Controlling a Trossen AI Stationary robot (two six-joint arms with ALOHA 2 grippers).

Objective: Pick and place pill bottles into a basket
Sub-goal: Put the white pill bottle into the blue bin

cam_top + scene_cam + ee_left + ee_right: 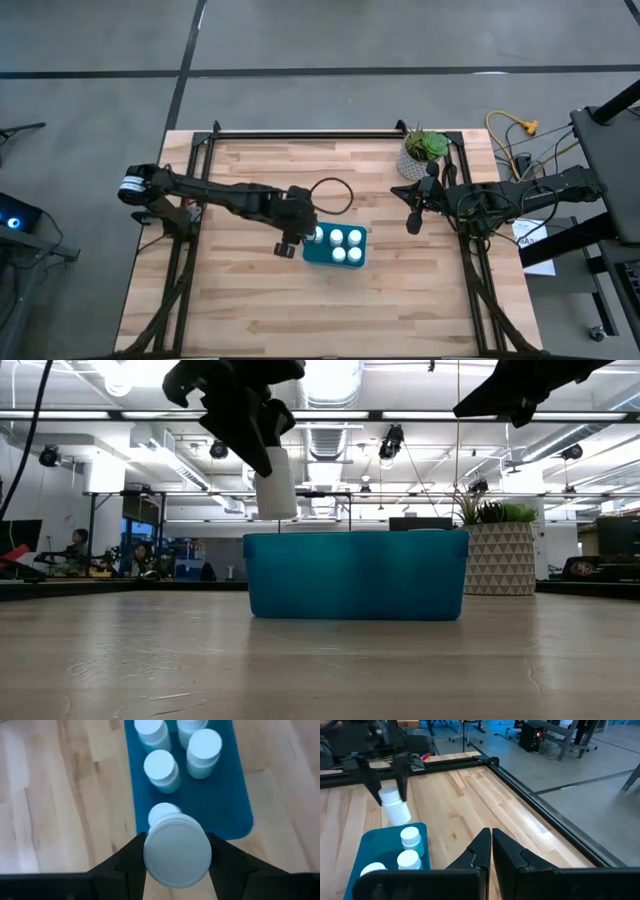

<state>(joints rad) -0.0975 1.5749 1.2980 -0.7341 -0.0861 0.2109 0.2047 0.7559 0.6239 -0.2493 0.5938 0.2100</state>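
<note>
I count five bottles (159,769) already standing in the basket (322,254) mid-desk, so this looks like the last one. My left end effector (176,852) grips the sixth bottle (274,484), tilted, over the basket's left end. My right end effector (491,851) waits closed near the plant.

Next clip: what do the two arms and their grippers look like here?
Both arms are dark, nearly black, built of slim jointed segments. The left arm carries a pale ring with dark markings near its base and ends in the left gripper, which has two flat, angular black fingers. The right arm has thin cables running along it; the right gripper has two matching black tapered fingers.
</note>
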